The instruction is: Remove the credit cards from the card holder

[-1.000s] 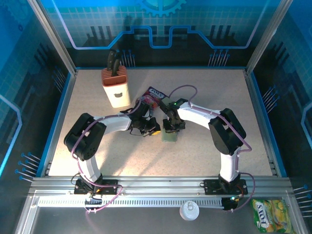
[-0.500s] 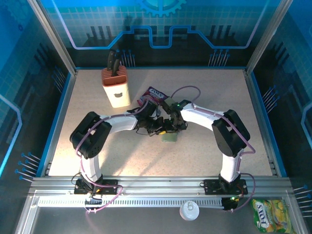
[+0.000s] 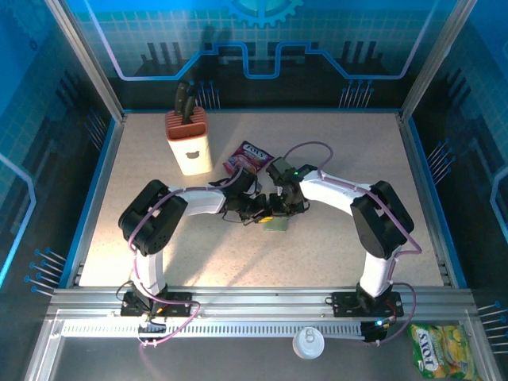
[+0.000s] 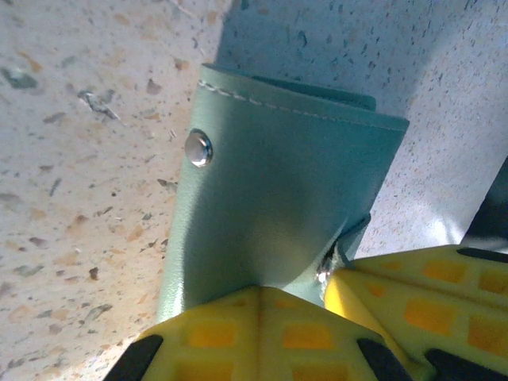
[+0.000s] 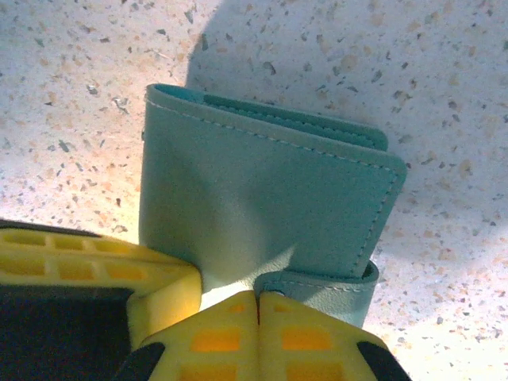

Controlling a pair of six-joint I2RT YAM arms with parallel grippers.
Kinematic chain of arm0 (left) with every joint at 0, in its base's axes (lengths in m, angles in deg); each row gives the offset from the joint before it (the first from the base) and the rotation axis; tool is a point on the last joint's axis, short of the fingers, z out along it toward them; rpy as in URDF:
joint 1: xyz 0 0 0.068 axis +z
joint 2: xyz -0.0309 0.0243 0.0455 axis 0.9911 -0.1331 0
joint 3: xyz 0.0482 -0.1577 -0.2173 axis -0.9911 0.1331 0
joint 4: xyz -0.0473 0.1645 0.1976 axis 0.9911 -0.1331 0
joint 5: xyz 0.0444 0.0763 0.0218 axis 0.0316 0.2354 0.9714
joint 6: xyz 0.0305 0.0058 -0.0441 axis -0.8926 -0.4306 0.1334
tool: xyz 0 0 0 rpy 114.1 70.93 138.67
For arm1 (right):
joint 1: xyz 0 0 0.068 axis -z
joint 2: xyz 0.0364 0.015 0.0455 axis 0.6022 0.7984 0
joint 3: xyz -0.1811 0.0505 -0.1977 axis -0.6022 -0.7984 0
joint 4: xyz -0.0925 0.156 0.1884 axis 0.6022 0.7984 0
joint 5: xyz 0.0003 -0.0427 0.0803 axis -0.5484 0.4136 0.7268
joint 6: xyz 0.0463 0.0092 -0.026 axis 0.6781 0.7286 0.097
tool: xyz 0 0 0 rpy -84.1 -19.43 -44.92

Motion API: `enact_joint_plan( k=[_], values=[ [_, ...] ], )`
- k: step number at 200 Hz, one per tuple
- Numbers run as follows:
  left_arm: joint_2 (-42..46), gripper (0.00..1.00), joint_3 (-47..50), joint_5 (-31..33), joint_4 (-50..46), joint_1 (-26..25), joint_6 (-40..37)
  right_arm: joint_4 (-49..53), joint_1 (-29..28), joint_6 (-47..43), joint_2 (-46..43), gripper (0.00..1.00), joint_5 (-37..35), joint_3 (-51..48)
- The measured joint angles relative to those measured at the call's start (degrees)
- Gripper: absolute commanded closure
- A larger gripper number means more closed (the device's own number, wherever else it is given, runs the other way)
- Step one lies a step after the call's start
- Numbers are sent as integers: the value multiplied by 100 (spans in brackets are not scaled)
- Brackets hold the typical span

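Since a second ago, left gripper [image 4: 258,298] joins right gripper [image 5: 255,309]; both jaws pinched shut on folded grey-green stitched card holder [image 5: 270,198]. Probably ready to open it.

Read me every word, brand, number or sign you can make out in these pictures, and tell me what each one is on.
On the pink-purple snack packet: white lettering, too small and blurred to read.
On the green-yellow packet: big white letters turned sideways, too blurred to quote.
On the card holder: no text, just a metal snap.
On the knife block: a small dark emblem, no readable text.
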Motion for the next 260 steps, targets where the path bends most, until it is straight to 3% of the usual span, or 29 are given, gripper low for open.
enact_joint_plan(
  k=[66,152,178,195,260],
  values=[
    [-195,100,157,-446,656,72,225,107,162,-7,-229,100,17,-125],
    [-203,100,304,-568,973,111,367,293,645,-275,-874,100,26,-597],
    [-179,96,319,-562,999,111,380,297,538,-555,-800,84,186,-426],
    [-164,95,256,-520,866,111,330,264,483,-986,-752,72,376,-282],
    [-94,93,-7,-275,245,90,125,243,483,-4232,-758,68,767,-212]
  ],
)
